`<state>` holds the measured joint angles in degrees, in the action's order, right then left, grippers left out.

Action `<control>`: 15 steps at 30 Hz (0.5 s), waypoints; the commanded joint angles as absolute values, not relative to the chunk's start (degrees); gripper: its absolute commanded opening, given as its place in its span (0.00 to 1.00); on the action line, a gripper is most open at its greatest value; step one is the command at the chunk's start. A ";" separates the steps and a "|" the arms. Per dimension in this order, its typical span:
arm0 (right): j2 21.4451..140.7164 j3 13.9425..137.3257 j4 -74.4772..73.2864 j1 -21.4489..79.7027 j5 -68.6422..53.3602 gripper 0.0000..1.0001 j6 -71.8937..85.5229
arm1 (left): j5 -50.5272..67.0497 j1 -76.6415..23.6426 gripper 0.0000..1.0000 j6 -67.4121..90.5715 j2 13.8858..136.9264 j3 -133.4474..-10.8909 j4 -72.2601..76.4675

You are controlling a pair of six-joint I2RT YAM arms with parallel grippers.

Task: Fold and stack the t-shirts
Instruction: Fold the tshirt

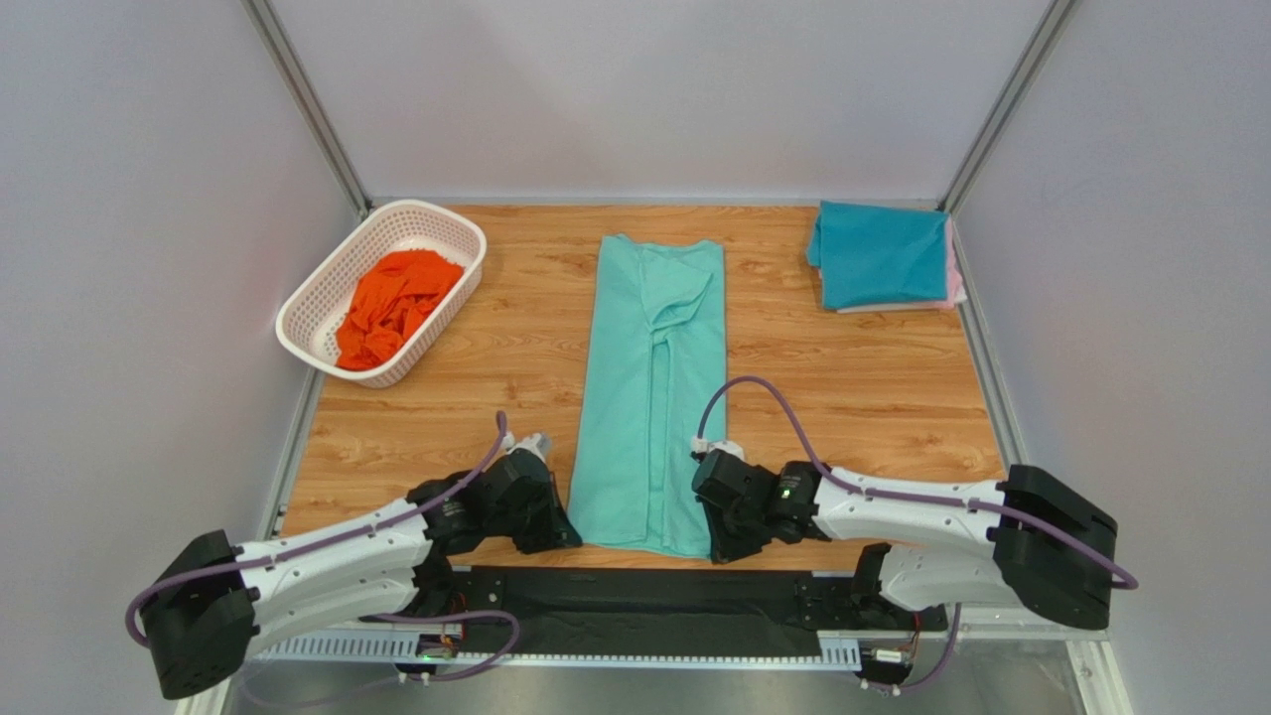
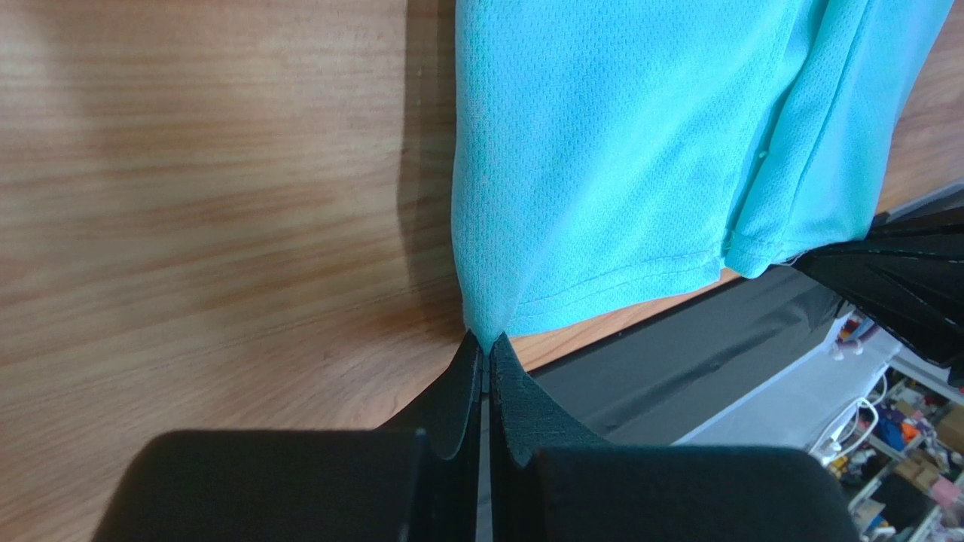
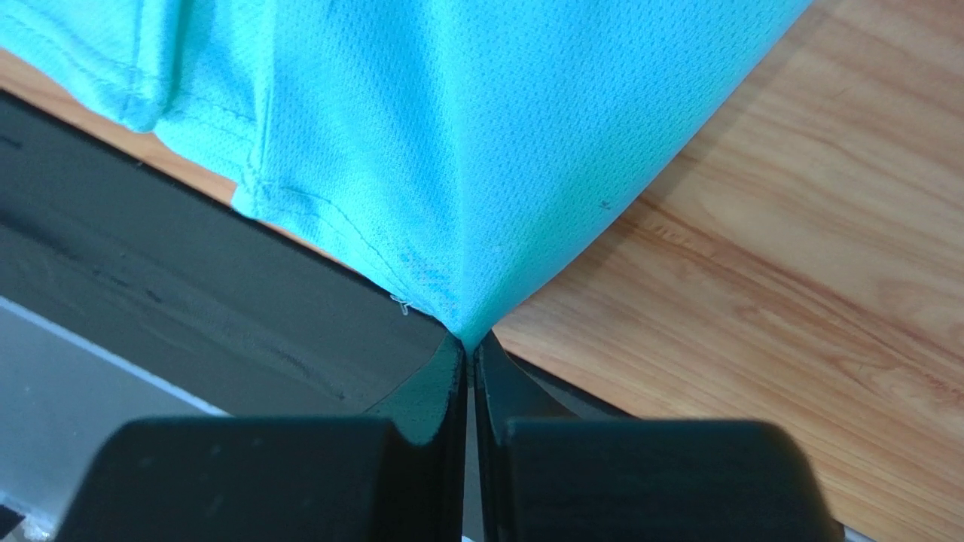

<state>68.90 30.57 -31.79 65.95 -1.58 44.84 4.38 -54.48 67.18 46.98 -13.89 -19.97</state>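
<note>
A mint-green t-shirt (image 1: 652, 391) lies in the middle of the table as a long strip, its sides folded in, hem toward me. My left gripper (image 1: 569, 525) is shut on the hem's left corner (image 2: 489, 328). My right gripper (image 1: 719, 531) is shut on the hem's right corner (image 3: 470, 322). A folded teal t-shirt (image 1: 880, 253) lies at the back right on top of a pink t-shirt (image 1: 952, 268), of which only an edge shows. An orange t-shirt (image 1: 394, 304) lies crumpled in the white basket (image 1: 321, 292).
The wooden table (image 1: 865, 395) ends at a black strip (image 1: 657, 593) along the near edge, just behind both grippers. The basket stands at the back left. White walls and metal posts close in the sides and back.
</note>
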 commanded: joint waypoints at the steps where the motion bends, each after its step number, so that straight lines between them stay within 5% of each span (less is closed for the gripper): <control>1: 65.40 30.23 -31.64 68.11 -0.97 0.00 47.28 | 6.50 -55.28 0.00 68.73 43.00 -13.09 -22.76; 15: 62.67 41.03 -38.06 64.43 10.89 0.00 42.03 | -2.17 -54.93 0.00 61.71 43.58 -26.17 -26.37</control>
